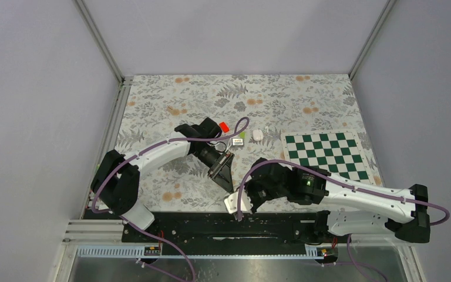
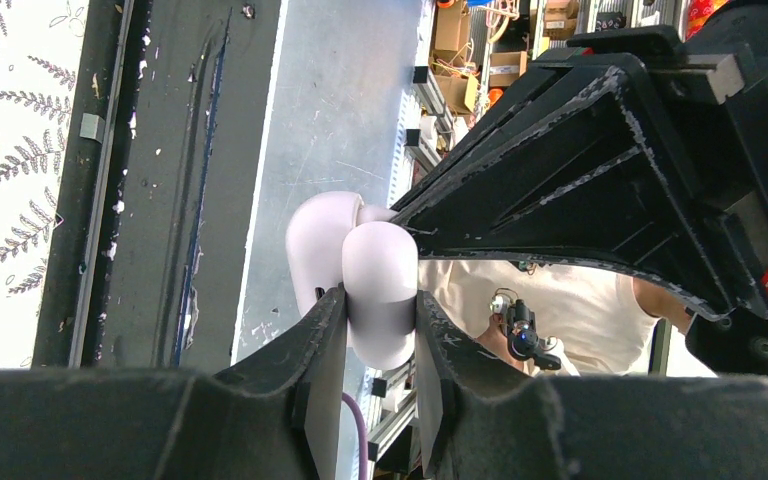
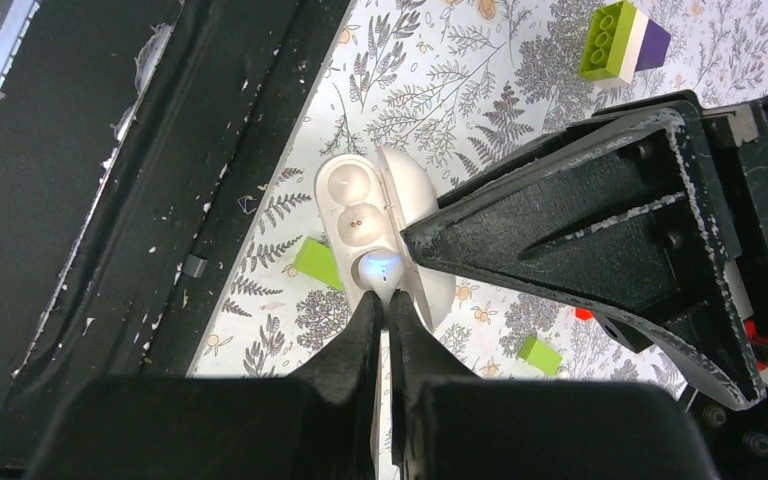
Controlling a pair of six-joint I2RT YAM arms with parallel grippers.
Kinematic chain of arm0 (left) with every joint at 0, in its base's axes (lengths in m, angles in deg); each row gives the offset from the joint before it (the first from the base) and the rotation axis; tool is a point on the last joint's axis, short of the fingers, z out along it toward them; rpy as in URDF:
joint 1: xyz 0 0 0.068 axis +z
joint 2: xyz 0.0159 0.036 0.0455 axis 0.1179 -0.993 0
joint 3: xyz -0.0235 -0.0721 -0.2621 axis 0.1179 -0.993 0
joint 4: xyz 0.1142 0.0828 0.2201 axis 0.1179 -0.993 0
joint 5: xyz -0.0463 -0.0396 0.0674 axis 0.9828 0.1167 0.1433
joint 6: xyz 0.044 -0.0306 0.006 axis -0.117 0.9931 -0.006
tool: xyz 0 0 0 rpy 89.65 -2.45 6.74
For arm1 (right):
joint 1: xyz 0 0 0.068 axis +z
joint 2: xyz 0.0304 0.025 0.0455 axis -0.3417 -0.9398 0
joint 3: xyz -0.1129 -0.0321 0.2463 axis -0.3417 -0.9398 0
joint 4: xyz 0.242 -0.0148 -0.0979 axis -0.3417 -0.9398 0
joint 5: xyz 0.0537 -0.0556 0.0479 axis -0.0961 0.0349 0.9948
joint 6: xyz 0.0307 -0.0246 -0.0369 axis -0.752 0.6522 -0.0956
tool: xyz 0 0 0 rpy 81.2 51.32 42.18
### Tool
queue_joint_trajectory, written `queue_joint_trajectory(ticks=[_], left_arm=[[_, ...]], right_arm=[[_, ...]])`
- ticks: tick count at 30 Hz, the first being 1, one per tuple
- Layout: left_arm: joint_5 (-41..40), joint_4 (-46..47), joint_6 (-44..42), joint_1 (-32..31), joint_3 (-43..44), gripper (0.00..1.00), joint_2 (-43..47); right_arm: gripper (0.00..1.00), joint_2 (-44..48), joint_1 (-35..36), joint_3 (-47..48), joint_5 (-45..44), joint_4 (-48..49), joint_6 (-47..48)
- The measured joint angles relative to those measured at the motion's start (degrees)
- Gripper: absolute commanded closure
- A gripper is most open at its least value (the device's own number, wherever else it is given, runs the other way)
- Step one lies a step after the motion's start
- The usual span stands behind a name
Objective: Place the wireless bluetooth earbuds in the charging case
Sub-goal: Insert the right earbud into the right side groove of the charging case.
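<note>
Fixed above and behind the two arms, the overhead camera looks steeply down from afar, past the black mounting rail (image 1: 211,226) at the bottom of its view, onto the whole floral-printed table cover (image 1: 258,94) and the green-and-white checkerboard mat (image 1: 327,154). The left wrist camera sits just behind the left gripper (image 2: 378,300), very close, facing back across the rail toward the table's near edge and the room beyond. The right wrist camera, equally tight behind the right gripper (image 3: 382,300), looks down on the floral cover beside the rail. Both wrist views share the small white glossy rounded charging case (image 2: 380,270), and each frames the opposite gripper. All three views catch the rail.
</note>
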Motion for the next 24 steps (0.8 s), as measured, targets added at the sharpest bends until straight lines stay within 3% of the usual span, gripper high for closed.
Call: queue_joint_trajectory(ticks=[6,10,17,24], left_arm=[[-0.3,-0.2,-0.2,-0.1,0.0,1.0,0.0],[-0.5,-0.2,-0.4,-0.1,0.0,1.0,0.0],[-0.3,-0.2,-0.4,-0.1,0.0,1.0,0.0],[-0.2,-0.2,-0.4,-0.1,0.0,1.0,0.0]], right_arm=[[1.0,-0.8,1.2,0.0,-1.8,0.0,0.5],[0.83,-1.0,1.6,0.0,-2.8,0.0,0.5],[0.81,-1.0,2.3,0.0,-4.0,0.0,0.4],[0.71,-1.0,2.5,0.0,-4.5,0.0,-0.2]])
